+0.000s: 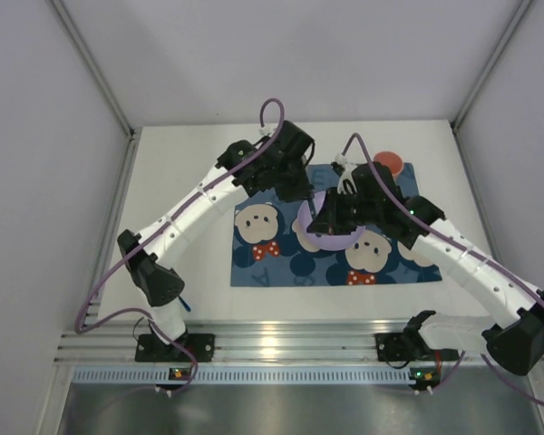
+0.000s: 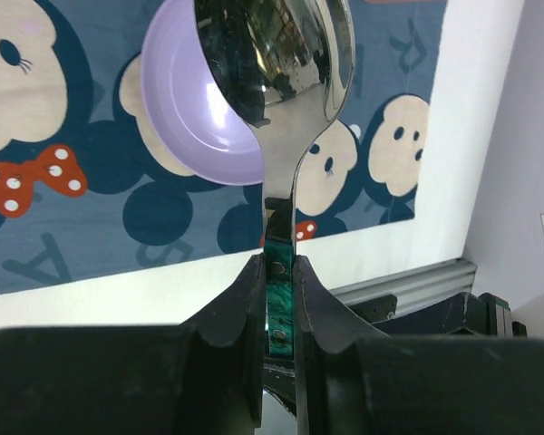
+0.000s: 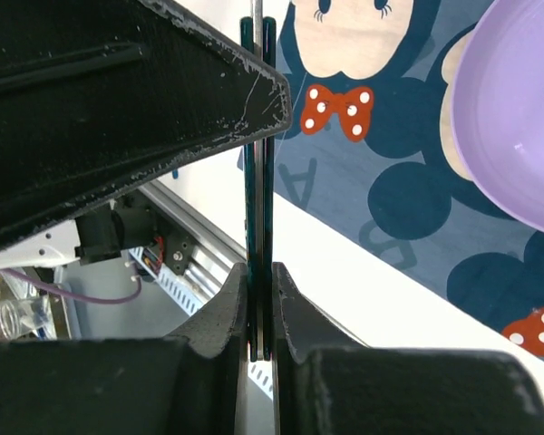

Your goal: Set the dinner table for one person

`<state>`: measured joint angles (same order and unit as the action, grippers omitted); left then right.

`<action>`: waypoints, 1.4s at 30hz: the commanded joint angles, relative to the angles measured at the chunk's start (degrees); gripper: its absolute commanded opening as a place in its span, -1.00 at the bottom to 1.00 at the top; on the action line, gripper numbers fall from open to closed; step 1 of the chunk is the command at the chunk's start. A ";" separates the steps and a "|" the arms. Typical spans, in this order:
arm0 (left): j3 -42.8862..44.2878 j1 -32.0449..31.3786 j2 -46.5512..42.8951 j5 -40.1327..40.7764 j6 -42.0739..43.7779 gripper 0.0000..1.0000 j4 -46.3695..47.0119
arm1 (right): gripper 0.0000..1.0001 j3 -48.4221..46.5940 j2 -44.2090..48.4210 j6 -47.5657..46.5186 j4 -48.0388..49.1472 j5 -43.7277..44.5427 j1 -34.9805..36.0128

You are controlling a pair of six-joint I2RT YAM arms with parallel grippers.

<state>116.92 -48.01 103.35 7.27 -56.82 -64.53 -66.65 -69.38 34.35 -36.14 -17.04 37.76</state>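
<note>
Both grippers meet over the mat's middle, above the plate. Left gripper is clamped narrow on the spoon at its green handle, bowl end pointing up toward its camera. Right gripper is pinched tight on the same handle, seen edge-on, with a black body crowding it from upper left. Tight there. There's open room on the table left of the mat and along the near strip. Table fills the bay floor; mat lies centre-right on it, its right edge near the table's right edge. Plate, purple, is mostly hidden under the grippers from above. Red round thing at the mat's far edge is partly covered by cable, can't tell what. Grey walls on three sides, aluminium rail at the near edge.
</note>
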 commanded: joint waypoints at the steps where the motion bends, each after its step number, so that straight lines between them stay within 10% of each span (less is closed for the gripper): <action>1: -2.57 -0.33 -5.08 1.08 0.04 -1.00 -2.53 | -1.00 0.64 6.53 0.90 2.58 8.15 -0.23; 7: -7.32 -0.24 -8.95 4.76 0.92 0.44 -4.19 | -1.00 5.20 11.20 -1.04 -6.21 14.22 -2.94; 8: -8.28 -0.16 -9.83 7.04 0.57 0.96 -6.55 | -1.00 6.17 11.46 -1.30 -9.88 15.97 -3.56; 19: -30.32 11.79 -30.83 8.38 2.77 0.96 -6.31 | -1.00 14.71 8.75 -9.03 -13.87 12.39 -27.81; 42: -46.17 12.68 -39.98 5.65 1.09 0.95 1.77 | -1.00 7.85 -19.64 -19.06 -11.32 14.22 -28.44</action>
<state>71.68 -35.68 64.82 13.69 -55.81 -66.76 -57.82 -88.33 17.04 -48.71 -5.28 9.93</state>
